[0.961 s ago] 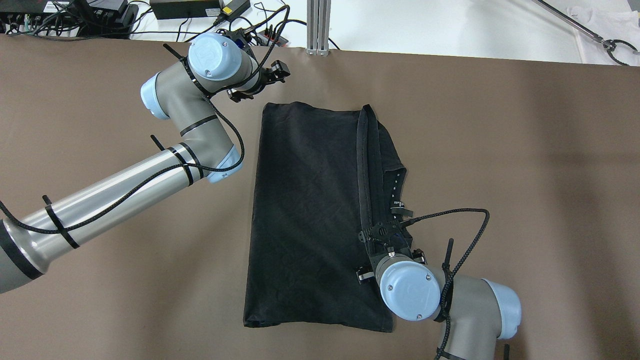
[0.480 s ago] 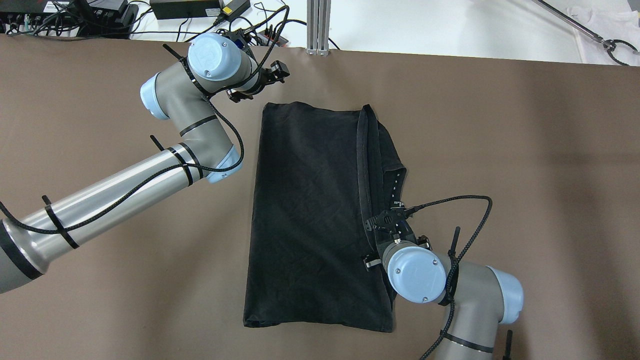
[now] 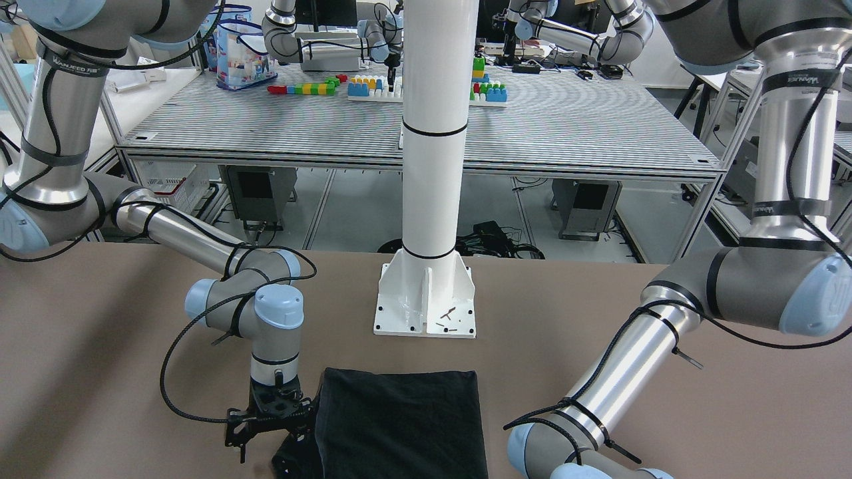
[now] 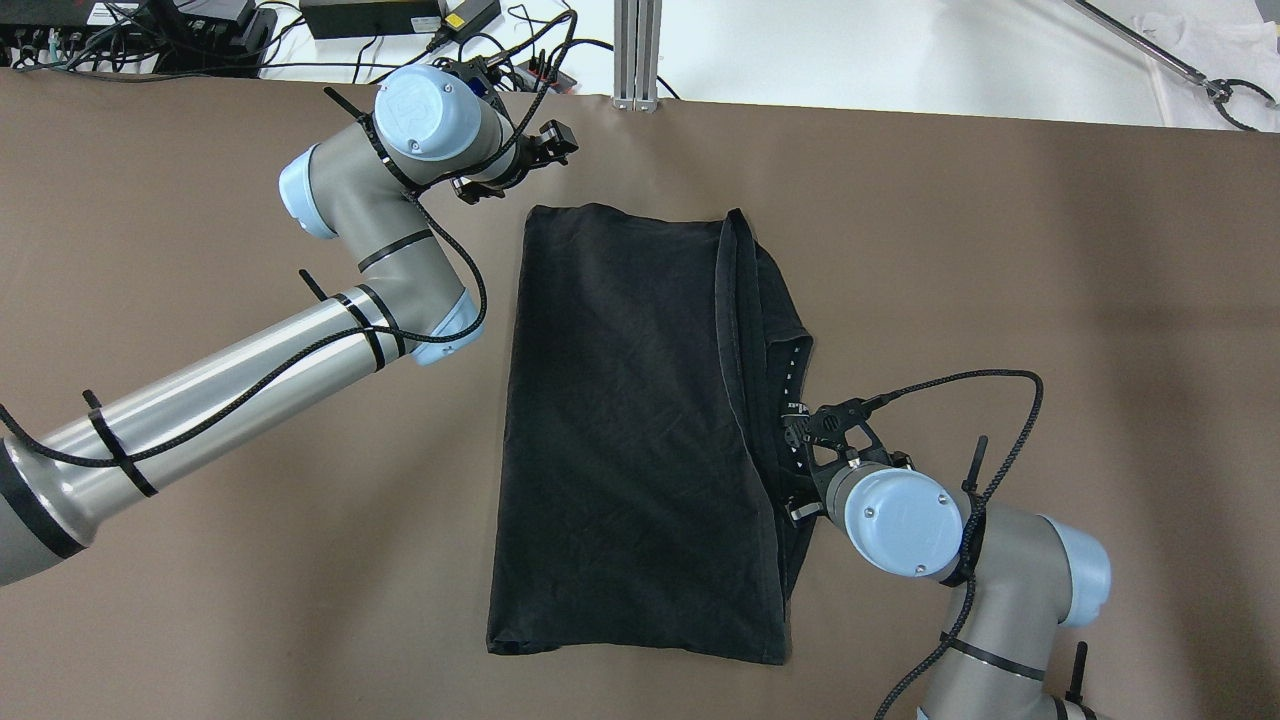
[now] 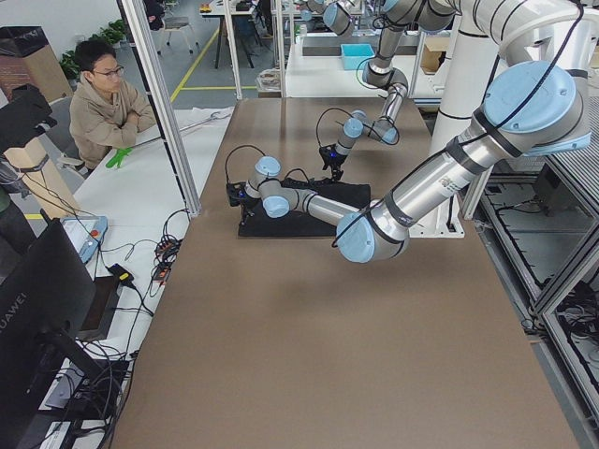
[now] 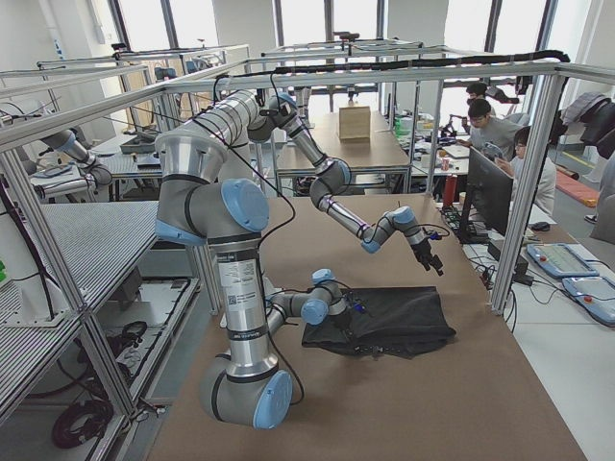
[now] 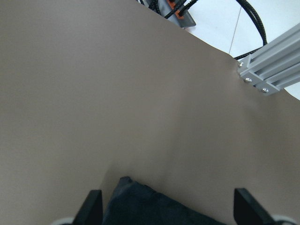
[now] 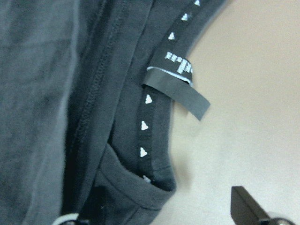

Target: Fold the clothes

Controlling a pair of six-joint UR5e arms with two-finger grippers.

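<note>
Hanging low over the right long side of the cloth, the right gripper [image 4: 812,440] has its two black fingers [image 8: 248,204] spread wide apart, and it holds nothing. Right under it is the neck part of the soft black rectangular piece of clothing [image 4: 620,430]. That part is a curved band with a row of tiny white triangles [image 8: 143,125]. A small black tag with white letters [image 8: 180,89] sticks out from it over bare table. The neck part pokes out past a long stitched hem [image 4: 730,330], where layers lie on top of each other.

The clothing lies flat in the middle of the brown table [image 4: 1000,300]. Its long way runs from the robot's edge toward the far edge.

The left gripper [image 4: 515,165] is just off the clothing's far left corner, over bare table. Its fingers [image 7: 93,208] are spread too and hold nothing.

So the right gripper is the nearer one to the bit that sticks out. I think the next move is to pinch that neck part and carry it left, across the short way. The fabric looks thin, floppy and a little wrinkled, so it may sag or slip.
</note>
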